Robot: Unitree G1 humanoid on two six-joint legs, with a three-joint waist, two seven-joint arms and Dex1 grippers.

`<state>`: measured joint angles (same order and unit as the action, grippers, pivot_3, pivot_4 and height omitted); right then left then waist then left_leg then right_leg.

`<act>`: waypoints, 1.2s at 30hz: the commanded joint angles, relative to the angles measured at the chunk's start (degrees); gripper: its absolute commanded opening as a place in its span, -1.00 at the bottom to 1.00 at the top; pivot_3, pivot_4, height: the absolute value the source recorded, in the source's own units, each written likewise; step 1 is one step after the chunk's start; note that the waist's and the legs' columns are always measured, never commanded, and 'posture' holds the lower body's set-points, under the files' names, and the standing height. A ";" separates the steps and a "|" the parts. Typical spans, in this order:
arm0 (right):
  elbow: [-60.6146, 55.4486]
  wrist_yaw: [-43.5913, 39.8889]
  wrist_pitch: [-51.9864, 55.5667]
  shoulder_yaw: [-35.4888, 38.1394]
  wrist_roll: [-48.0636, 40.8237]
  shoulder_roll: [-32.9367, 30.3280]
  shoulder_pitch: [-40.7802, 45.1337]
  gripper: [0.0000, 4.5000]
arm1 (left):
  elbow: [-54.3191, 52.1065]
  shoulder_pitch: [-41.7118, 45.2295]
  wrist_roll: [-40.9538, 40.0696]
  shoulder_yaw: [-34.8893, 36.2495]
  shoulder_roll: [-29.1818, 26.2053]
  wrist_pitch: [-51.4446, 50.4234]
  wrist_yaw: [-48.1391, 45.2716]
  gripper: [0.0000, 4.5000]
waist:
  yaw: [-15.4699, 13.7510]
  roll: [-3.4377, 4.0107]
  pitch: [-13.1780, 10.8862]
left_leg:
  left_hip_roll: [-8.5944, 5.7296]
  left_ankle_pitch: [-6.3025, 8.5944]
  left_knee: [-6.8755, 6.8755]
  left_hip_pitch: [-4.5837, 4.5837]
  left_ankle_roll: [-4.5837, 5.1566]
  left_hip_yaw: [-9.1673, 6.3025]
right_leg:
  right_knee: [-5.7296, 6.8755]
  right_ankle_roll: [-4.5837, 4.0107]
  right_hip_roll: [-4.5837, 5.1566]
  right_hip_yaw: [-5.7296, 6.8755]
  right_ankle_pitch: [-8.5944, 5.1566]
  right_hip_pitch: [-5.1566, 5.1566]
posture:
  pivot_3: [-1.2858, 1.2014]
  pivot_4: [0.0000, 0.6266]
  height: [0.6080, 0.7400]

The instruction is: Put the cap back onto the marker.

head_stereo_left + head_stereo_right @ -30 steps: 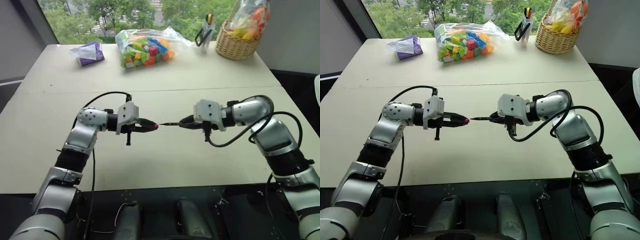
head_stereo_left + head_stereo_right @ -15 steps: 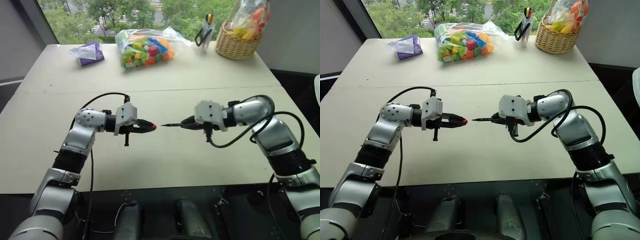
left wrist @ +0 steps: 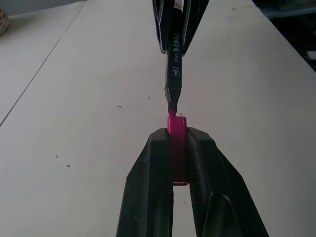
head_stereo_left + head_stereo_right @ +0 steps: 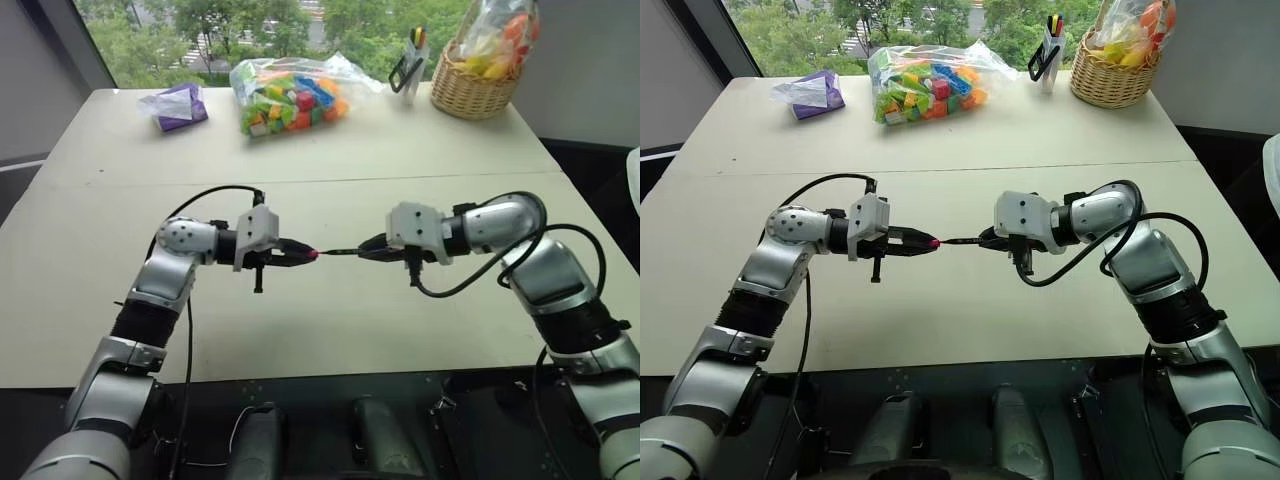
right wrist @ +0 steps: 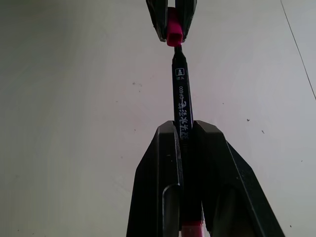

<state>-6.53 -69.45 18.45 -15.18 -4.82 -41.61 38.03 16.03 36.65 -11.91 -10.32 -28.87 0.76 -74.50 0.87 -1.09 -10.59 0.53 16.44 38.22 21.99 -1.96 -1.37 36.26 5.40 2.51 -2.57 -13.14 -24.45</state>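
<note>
My left gripper (image 4: 302, 255) is shut on the small red-pink cap (image 4: 314, 254), which sticks out past its fingertips towards the right. My right gripper (image 4: 368, 248) is shut on the slim black marker (image 4: 342, 251), held level above the table with its tip pointing left. The marker's tip meets the cap's open end. In the left wrist view the cap (image 3: 176, 129) sits between the black fingers (image 3: 153, 168), with the marker (image 3: 174, 64) in line beyond it. The right wrist view shows the marker (image 5: 181, 98) running straight to the cap (image 5: 174, 35). How far the tip is inside the cap I cannot tell.
The beige table (image 4: 330, 330) lies under both grippers. Along its far edge are a purple packet (image 4: 178, 105), a clear bag of coloured blocks (image 4: 290, 95), a pen holder (image 4: 410, 65) and a wicker basket (image 4: 480, 85).
Half a second ago a small gap showed between the cap and the marker's tip. That gap has closed, and the tip now touches the cap.
</note>
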 commanded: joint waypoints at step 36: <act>-2.43 -1.26 1.64 -6.97 4.20 4.59 2.88 -0.98 | 0.88 2.81 4.37 -2.30 1.64 9.70 -0.78 -1.00 | -0.02 0.00 0.00 | 0.00 0.00 0.01 0.05 0.00 -0.01 | 0.00 0.00 0.00 0.01 0.00 -0.05 | 0.03 -0.52 1.00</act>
<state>-7.43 -69.33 20.98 -20.25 -0.01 -38.43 39.40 18.27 36.87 -7.12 -12.23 -28.17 7.43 -75.22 0.85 -1.09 -10.59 0.53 16.44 38.23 22.05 -1.96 -1.38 36.26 5.40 2.51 -2.56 -13.14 -24.51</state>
